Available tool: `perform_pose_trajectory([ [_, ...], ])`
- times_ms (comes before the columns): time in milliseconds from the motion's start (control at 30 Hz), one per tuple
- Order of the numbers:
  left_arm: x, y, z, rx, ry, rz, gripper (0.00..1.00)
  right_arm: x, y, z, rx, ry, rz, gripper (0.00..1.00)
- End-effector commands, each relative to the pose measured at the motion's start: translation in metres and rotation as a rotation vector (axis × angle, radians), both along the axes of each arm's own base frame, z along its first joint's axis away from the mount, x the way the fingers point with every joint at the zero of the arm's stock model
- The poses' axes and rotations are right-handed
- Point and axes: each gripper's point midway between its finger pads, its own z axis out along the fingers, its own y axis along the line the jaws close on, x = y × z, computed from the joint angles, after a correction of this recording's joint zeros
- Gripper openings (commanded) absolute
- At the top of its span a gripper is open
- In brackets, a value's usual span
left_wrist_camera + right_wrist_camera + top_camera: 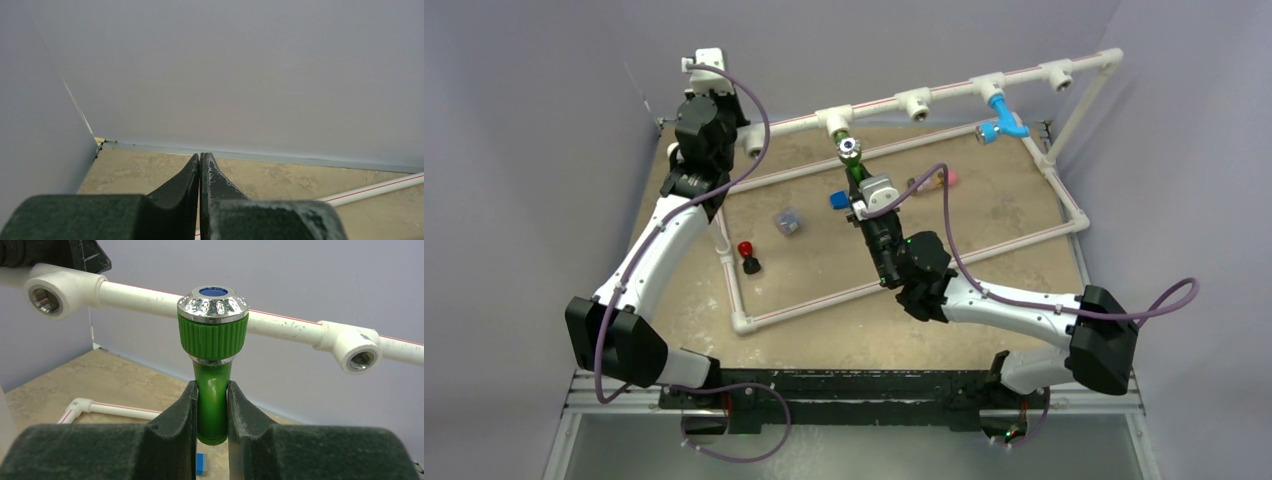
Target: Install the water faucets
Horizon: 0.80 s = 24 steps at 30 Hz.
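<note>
Two taps. Green tap (pixel 213 335) clamped by its stem between right hand (pixel 212 392) fingers, silvery mouth up past the fingertips, white pipe (pixel 145 292) just behind. Blue tap (pixel 1004 115) on the pipe, well off to that hand's right. Left hand (pixel 200 167) closed on nothing, above bench (pixel 280 175).

The green faucet (pixel 213 340) is showing a ribbed collar, silvery crown, blue centre; light blue faucet (pixel 1006 118) is showing plain; white pipes (pixel 879 103) are carrying thin red stripes; bench (pixel 984 215) is looking mottled tan.
</note>
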Motion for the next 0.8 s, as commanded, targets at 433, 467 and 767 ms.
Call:
perform_pose_trajectory([
  [433,-0.003,-0.013,-0.109,0.084,0.331,-0.066,0.0,0.016,-0.003,0.023,-0.433,-0.124,-0.155,0.0],
  [467,-0.003,-0.014,-0.11,0.084,0.333,-0.068,0.0,0.015,-0.002,0.022,-0.462,-0.13,-0.151,0.0],
  [767,-0.002,-0.016,-0.109,0.08,0.337,-0.076,0.0,0.009,0.011,0.014,-0.749,-0.208,-0.168,0.0],
])
